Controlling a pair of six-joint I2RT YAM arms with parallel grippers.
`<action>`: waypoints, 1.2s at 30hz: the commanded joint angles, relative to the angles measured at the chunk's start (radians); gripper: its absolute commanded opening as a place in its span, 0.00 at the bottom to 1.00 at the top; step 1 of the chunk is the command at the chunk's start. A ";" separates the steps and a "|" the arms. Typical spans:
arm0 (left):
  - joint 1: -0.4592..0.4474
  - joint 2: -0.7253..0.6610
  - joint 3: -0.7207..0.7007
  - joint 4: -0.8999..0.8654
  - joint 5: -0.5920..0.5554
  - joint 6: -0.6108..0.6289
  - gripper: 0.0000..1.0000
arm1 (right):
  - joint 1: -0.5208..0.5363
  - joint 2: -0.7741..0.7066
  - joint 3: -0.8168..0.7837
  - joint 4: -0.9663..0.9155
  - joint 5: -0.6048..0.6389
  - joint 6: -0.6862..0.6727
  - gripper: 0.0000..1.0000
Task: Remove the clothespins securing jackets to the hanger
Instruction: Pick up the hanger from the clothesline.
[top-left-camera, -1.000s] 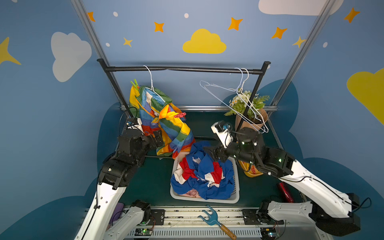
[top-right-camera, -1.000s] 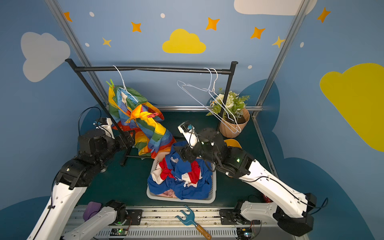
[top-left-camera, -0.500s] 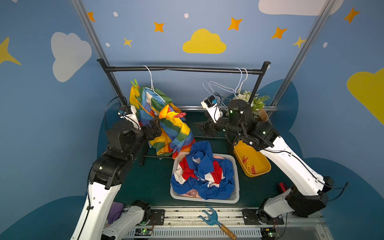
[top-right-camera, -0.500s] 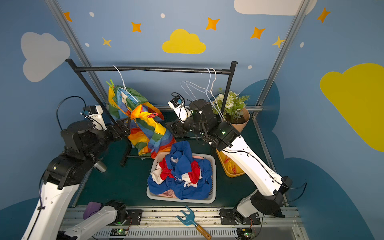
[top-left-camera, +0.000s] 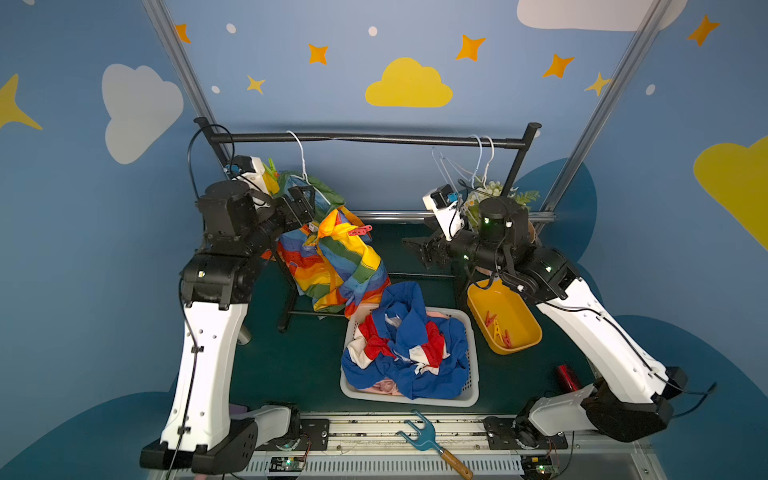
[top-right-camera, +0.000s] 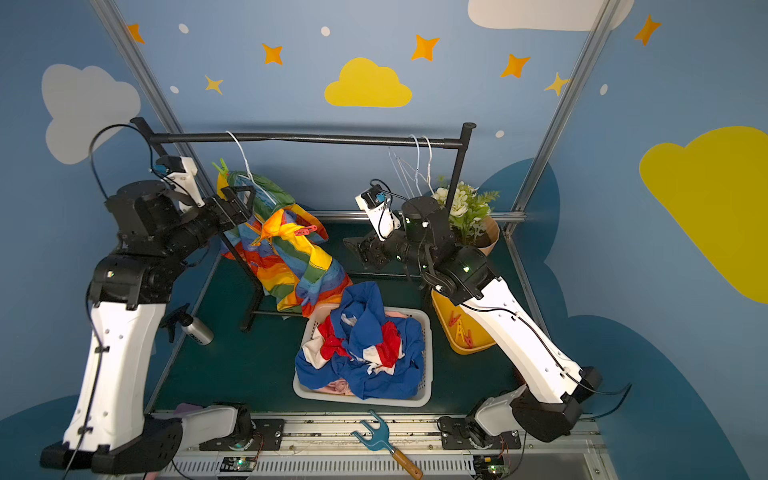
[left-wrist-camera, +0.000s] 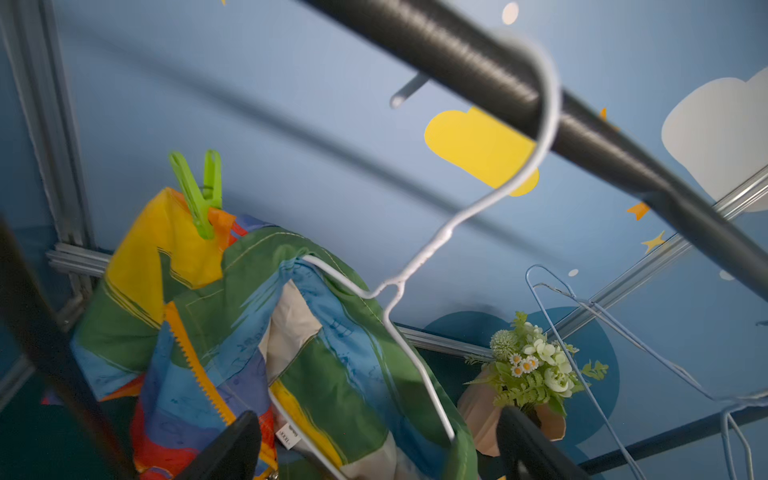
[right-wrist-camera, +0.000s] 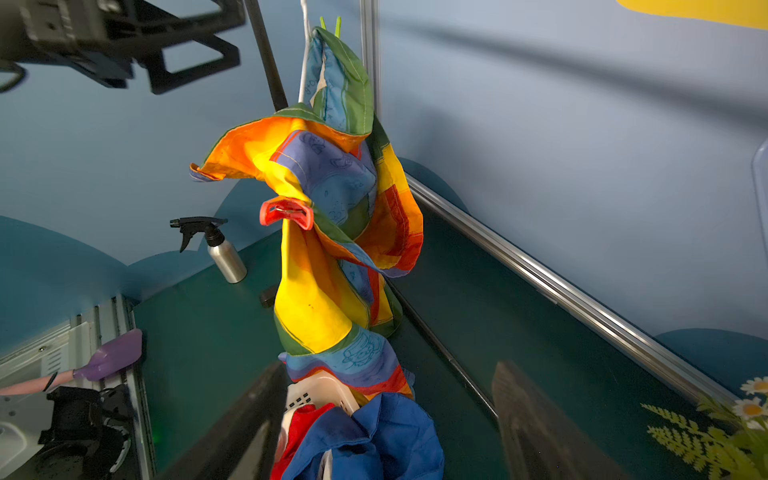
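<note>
Holding both grippers spread wide with nothing between the fingers, I see the lime-green plastic clothespin (left-wrist-camera: 199, 195) clipped on the rainbow-striped fabric jacket (left-wrist-camera: 332, 365), beyond my left gripper (left-wrist-camera: 376, 415) and untouched. The red plastic clothespin (right-wrist-camera: 286, 214) sits ahead of my right gripper (right-wrist-camera: 390, 370), well apart.

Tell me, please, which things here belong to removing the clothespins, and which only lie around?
Belong to the job: rainbow jacket, wire hanger, green clothespin, red clothespin, yellow tray holding loose clothespins.

Just lying about: spray bottle, blue fork, flower pot, purple shovel.
</note>
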 joint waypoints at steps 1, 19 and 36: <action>0.005 0.041 0.043 0.018 0.065 -0.040 0.84 | -0.015 -0.017 -0.010 0.013 0.002 -0.004 0.79; -0.026 0.172 0.159 0.038 0.098 0.000 0.34 | -0.066 -0.037 -0.094 0.044 -0.047 0.025 0.79; -0.099 0.173 0.319 0.006 0.067 0.048 0.07 | -0.086 -0.093 -0.163 0.040 -0.040 0.030 0.79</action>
